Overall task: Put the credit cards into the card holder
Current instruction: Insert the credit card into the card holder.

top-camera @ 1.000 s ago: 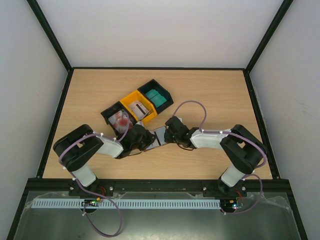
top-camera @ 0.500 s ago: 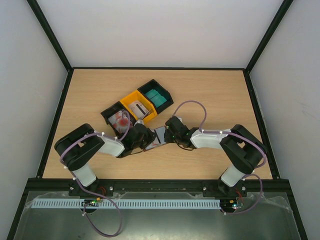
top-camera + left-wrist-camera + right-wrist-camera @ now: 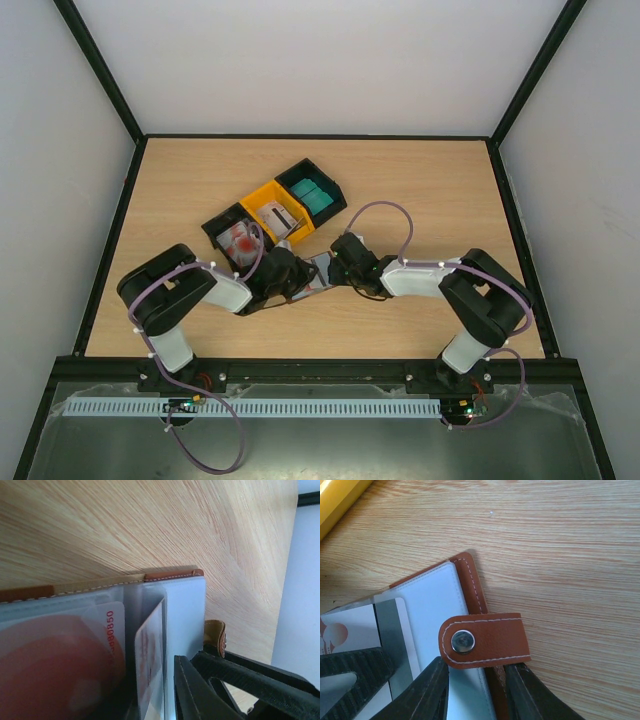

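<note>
The brown card holder (image 3: 320,272) lies open on the table between my two grippers. In the left wrist view its clear sleeves (image 3: 185,610) hold a white credit card with red markings (image 3: 65,660). A second credit card (image 3: 150,665) stands on edge, partly inside a sleeve, between my left gripper's two fingers. My left gripper (image 3: 290,275) sits at the holder's left side. My right gripper (image 3: 477,695) is part open around the holder's brown edge (image 3: 470,580), just under the snap strap (image 3: 485,640).
Three small bins stand in a diagonal row behind the holder: a black one with red and white cards (image 3: 236,238), a yellow one with grey cards (image 3: 277,215), and a black one with teal cards (image 3: 312,195). Black frame rails edge the table.
The left arm has shifted slightly to the right, towards the holder. The right arm and the holder have stayed put.
</note>
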Tool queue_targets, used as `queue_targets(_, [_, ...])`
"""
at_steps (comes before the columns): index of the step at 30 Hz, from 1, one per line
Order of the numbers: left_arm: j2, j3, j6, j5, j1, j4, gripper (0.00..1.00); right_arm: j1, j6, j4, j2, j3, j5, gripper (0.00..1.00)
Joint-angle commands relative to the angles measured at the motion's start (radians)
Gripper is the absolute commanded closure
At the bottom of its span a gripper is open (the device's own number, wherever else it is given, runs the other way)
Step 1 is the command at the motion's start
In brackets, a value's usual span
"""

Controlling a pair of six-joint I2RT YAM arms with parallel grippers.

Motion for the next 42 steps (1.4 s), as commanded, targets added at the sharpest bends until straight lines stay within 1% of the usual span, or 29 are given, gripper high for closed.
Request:
queue_targets(1, [-0.004, 0.005, 0.012, 0.026, -0.007, -0.026, 0.81, 0.009, 0.017, -0.146, 0.079, -0.062, -0.031, 0.69])
queue_targets(5, [-0.012, 0.031, 0.025, 0.03, -0.012, -0.083, 0.74, 0.009, 0.011, -0.145, 0.081, -0.06, -0.042, 0.68])
queue_targets(7, [-0.025, 0.039, 0.034, 0.029, -0.015, -0.121, 0.69, 0.01, 0.011, -0.145, 0.076, -0.061, -0.043, 0.68])
queue_targets(12, [-0.091, 0.071, 0.083, -0.005, -0.023, -0.26, 0.51, 0.01, 0.015, -0.144, 0.073, -0.065, -0.041, 0.67])
queue_targets(16, [-0.139, 0.1, 0.08, -0.022, -0.026, -0.354, 0.35, 0.01, 0.014, -0.135, 0.075, -0.067, -0.052, 0.67])
queue_targets(19, [-0.158, 0.13, 0.089, -0.037, -0.029, -0.415, 0.29, 0.01, 0.017, -0.116, 0.077, -0.072, -0.072, 0.67])
queue_targets(23, [-0.158, 0.171, 0.102, -0.047, -0.032, -0.492, 0.24, 0.01, 0.021, -0.105, 0.079, -0.074, -0.083, 0.67])
queue_targets(32, [-0.181, 0.192, 0.119, -0.096, -0.035, -0.624, 0.18, 0.01, 0.016, -0.105, 0.08, -0.067, -0.087, 0.66])
queue_targets(42, [-0.188, 0.201, 0.137, -0.104, -0.037, -0.661, 0.16, 0.009, -0.004, -0.079, 0.072, -0.07, -0.147, 0.64])
